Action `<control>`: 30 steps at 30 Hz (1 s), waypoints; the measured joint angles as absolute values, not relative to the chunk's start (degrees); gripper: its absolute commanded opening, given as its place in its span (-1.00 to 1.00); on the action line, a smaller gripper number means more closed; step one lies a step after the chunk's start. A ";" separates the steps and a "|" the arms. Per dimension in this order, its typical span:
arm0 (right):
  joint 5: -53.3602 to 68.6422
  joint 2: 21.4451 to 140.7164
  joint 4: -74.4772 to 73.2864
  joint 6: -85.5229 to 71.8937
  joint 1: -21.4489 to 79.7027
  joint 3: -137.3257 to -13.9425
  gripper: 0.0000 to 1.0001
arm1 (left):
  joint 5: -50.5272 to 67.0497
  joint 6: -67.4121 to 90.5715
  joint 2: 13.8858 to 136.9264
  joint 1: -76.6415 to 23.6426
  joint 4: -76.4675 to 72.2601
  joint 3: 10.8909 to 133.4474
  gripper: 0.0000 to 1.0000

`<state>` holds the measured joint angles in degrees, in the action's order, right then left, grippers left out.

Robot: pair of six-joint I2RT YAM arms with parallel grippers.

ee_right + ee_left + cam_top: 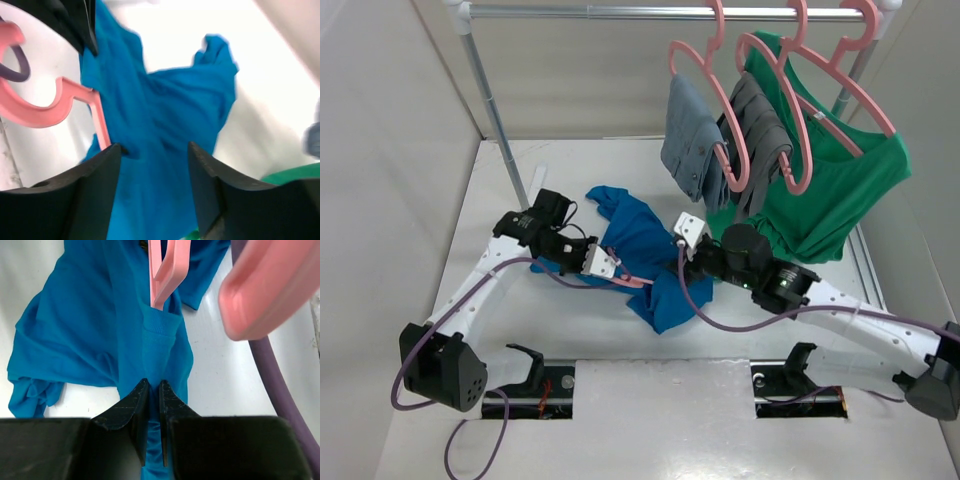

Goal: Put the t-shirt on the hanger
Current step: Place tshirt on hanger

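Observation:
The blue t-shirt lies crumpled on the white table between the two arms. A pink hanger lies partly inside it, its neck going into the collar. My left gripper is shut on a fold of the t-shirt at the collar. The hanger's hook looms at the upper right of the left wrist view. My right gripper is open and hovers over the t-shirt. The hanger's hook lies to its left, and the neck runs to its left finger.
A metal clothes rail stands at the back. It carries pink hangers with grey garments and a green shirt, which hangs down close to the right arm. Purple cables trail from both arms.

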<state>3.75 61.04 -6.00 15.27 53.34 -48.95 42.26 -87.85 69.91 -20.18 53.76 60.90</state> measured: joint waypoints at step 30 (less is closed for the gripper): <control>12.12 78.32 1.32 16.56 56.01 -52.60 0.23 | 51.70 -91.24 73.73 -14.20 60.93 66.24 -1.00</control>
